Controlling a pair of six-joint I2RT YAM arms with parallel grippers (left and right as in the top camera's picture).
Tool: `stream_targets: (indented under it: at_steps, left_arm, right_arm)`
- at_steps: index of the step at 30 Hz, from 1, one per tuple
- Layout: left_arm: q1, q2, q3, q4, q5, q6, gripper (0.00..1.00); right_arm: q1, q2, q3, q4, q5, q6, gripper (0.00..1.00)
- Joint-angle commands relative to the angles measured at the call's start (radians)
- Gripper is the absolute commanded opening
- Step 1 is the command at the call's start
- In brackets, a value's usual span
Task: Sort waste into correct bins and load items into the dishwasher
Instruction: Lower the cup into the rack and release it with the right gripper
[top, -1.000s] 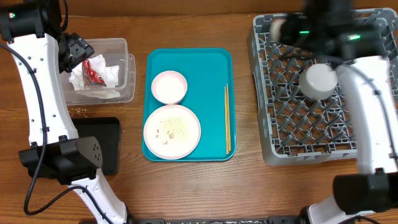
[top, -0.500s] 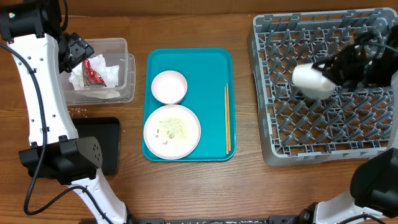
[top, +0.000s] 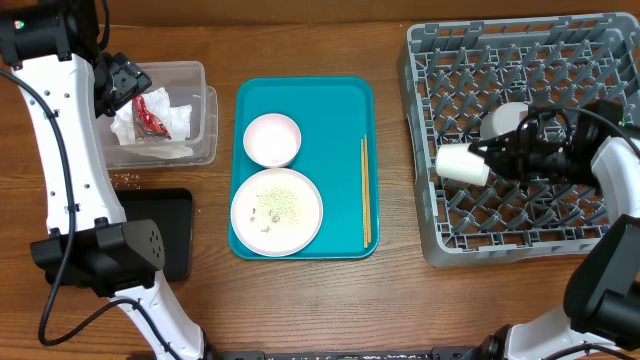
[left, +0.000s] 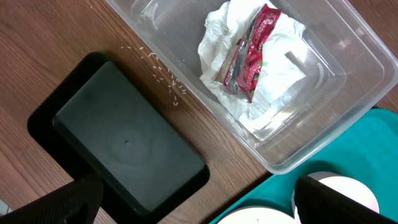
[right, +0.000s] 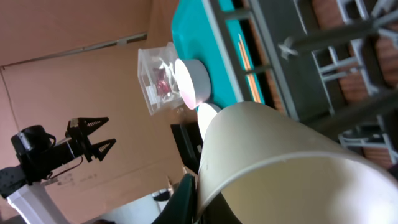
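Observation:
My right gripper is shut on the rim of the small white cup, held on its side over the left part of the grey dish rack. The cup fills the lower right of the right wrist view. A grey-white bowl rests in the rack just behind it. My left gripper hangs open and holds nothing over the clear tub, which contains white napkins and a red wrapper. On the teal tray lie the large plate with rice on it, the small white dish and chopsticks.
The black tray sits in front of the tub, with loose rice grains on the wood between them. The rack's upright pegs surround the cup. The left arm's white links run down the left edge of the table.
The right arm has swung the cup forward and leftward, from the rack's back area to near its left side. The bowl now shows uncovered in the rack. The left arm has not moved.

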Motion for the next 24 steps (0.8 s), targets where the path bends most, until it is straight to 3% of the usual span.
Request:
stream_targets:
  at_steps: [1,14,18,24]
  left_arm:
    - [-0.007,-0.009,-0.002,-0.002,-0.014,-0.017,1.0]
    - [-0.007,-0.009,-0.002,-0.002,-0.014,-0.017,1.0]
    - [-0.007,-0.01,-0.002,-0.002,-0.014,-0.017,1.0]
    - [-0.007,-0.009,-0.002,-0.002,-0.014,-0.017,1.0]
  right_arm:
    - [-0.024,0.002,-0.054,0.025,-0.052,-0.014,0.04]
    - [-0.101,0.002,-0.089,0.029,-0.029,-0.015,0.04]
    - [-0.101,0.002,-0.089,0.033,0.009,-0.015,0.12]
    - [-0.101,0.001,-0.089,0.037,0.004,-0.015,0.07]
